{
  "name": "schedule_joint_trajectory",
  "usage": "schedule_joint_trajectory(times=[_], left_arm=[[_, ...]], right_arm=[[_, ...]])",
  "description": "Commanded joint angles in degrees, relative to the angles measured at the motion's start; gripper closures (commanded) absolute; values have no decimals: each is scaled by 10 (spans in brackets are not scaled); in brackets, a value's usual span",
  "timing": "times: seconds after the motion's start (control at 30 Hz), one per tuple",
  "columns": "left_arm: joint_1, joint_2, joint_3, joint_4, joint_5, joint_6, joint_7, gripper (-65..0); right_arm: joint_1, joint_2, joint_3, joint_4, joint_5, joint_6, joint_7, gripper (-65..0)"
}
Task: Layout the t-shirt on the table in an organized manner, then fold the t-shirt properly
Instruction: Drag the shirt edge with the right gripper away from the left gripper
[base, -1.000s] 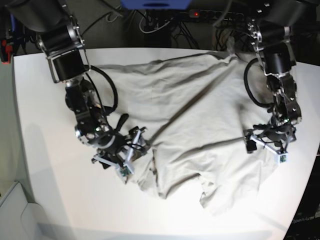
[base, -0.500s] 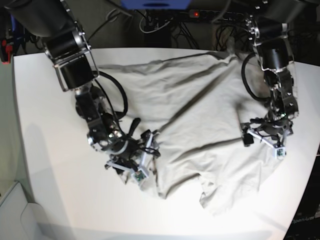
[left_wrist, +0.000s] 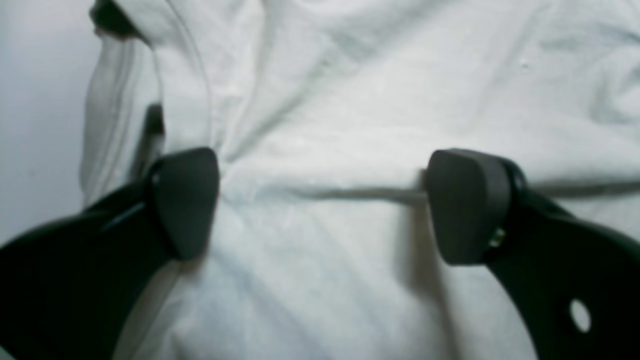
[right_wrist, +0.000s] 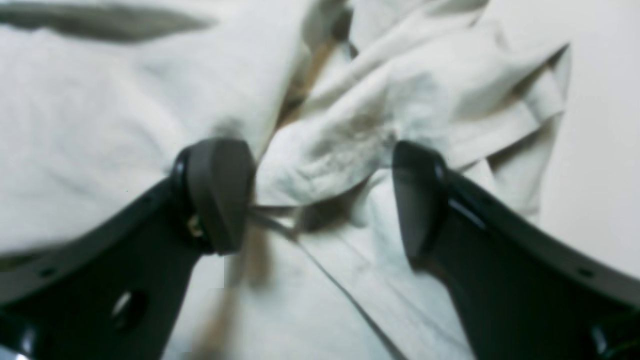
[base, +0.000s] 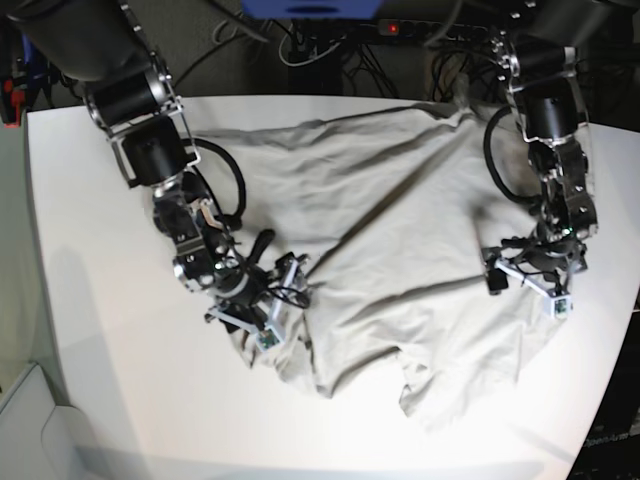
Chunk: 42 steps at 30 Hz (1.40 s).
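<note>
The light grey-beige t-shirt (base: 400, 220) lies crumpled and skewed across the white table (base: 90, 330), one part reaching the far edge. At the shirt's left edge my right gripper (base: 262, 310) is down on the cloth. In the right wrist view this gripper (right_wrist: 320, 197) is open, and a bunched fold of t-shirt (right_wrist: 350, 135) rises between its fingers (right_wrist: 220, 195). My left gripper (base: 525, 280) is on the shirt's right side. The left wrist view shows it (left_wrist: 325, 205) open, its pads (left_wrist: 465, 205) straddling a low crease in the t-shirt (left_wrist: 350, 100).
Cables and a power strip (base: 430, 30) lie beyond the table's far edge. A pale grey object (base: 30, 420) sits off the table's lower left corner. Bare table shows left (left_wrist: 30, 125) of the cloth and right (right_wrist: 600, 150) of the bunched sleeve.
My right gripper has moved right, from the bare table's side onto the shirt's left edge, then went slightly down. My left gripper shifted a little. Both stayed open.
</note>
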Motion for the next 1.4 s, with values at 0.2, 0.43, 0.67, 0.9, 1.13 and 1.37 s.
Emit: schedule_joint_trajectory(times=[0.2, 0.43, 0.67, 0.9, 1.13, 1.37], left_arm=[[-14, 0, -1, 12, -4, 5, -13, -650], [-7, 0, -1, 9, -4, 5, -15, -650], [1, -1, -1, 11, -4, 5, -13, -650], [8, -1, -1, 13, -4, 5, -13, -650], [8, 0, -1, 42, -4, 5, -13, -650], [16, 0, -1, 98, -4, 5, -12, -650]], right_arm=[[45, 0, 3, -37, 2, 4, 56, -281], [68, 16, 3, -34, 2, 4, 54, 0], [133, 63, 35, -38, 2, 4, 63, 0], [229, 106, 68, -98, 2, 2, 106, 0], [290, 122, 68, -226, 2, 2, 171, -155], [261, 126, 72, -213, 2, 2, 184, -391]])
